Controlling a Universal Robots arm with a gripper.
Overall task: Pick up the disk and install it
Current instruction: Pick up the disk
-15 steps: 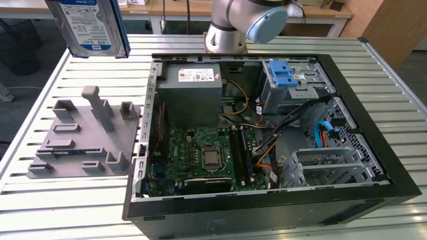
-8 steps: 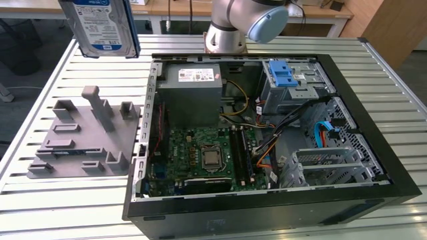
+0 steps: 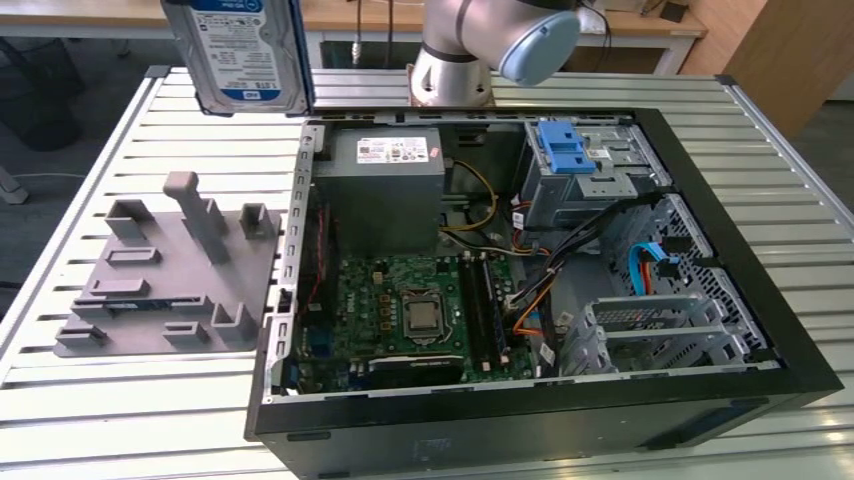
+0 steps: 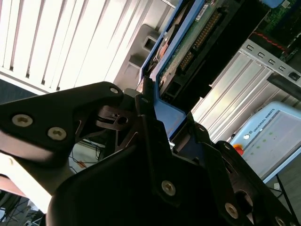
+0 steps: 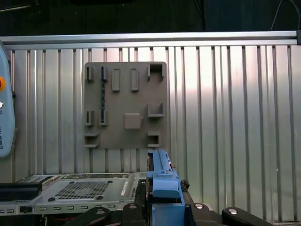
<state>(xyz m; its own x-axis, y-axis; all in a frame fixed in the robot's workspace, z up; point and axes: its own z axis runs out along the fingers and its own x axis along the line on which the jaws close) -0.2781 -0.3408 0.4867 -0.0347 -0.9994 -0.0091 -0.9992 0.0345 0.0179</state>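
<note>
The jaws are clamping the disk by its blue bracket, and it is hanging upright in the air, left of the open computer case and above the bench. The pick-up is looking done, with installation not yet done. I am counting one disk, one case, one grey fixture plate and one blue-latched cage.

Black PC case open-topped, black/orange cables crowd silver perforated cage; blue-framed silver-grey disk hangs clear of grey post fixture.
</note>
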